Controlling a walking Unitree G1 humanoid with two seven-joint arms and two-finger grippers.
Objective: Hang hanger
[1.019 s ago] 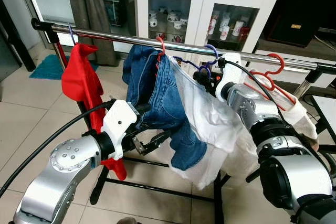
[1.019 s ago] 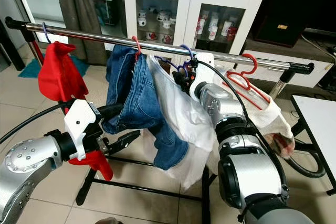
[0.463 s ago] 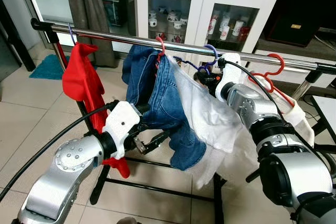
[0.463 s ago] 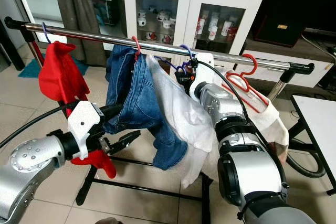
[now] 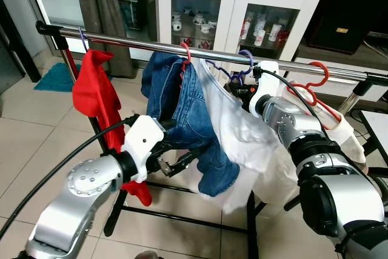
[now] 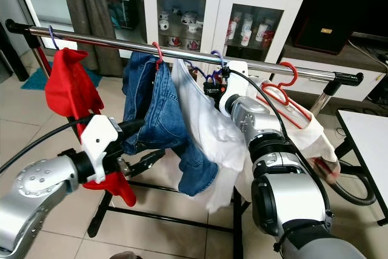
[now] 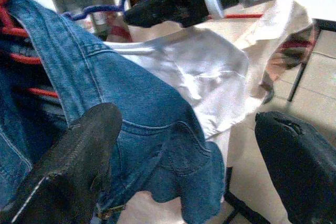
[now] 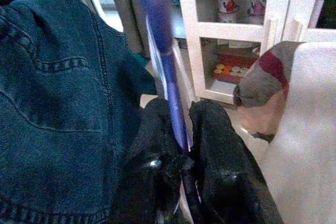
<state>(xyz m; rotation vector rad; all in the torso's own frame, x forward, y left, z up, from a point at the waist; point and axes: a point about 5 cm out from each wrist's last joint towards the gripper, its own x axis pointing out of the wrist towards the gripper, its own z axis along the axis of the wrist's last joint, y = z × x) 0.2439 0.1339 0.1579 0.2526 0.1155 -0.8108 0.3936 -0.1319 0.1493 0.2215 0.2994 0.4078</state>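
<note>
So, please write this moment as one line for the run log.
right gripper: shut on blue hanger, at rail | left gripper: open, beside jeans | white shirt: on blue hanger

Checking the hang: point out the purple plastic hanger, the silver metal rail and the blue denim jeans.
purple plastic hanger (image 5: 245, 57), left eye view, on its hook at the rail.
silver metal rail (image 5: 130, 41), left eye view, bare stretch.
blue denim jeans (image 6: 159, 113), right eye view, middle of the leg.

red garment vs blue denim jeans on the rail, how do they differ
The red garment hangs at the left end of the metal rail on a purple hanger hook; the blue denim jeans hang further right on a red hanger. The red garment hangs apart from other clothes; the jeans press against the white garment. Both hang from the same rail.
</note>
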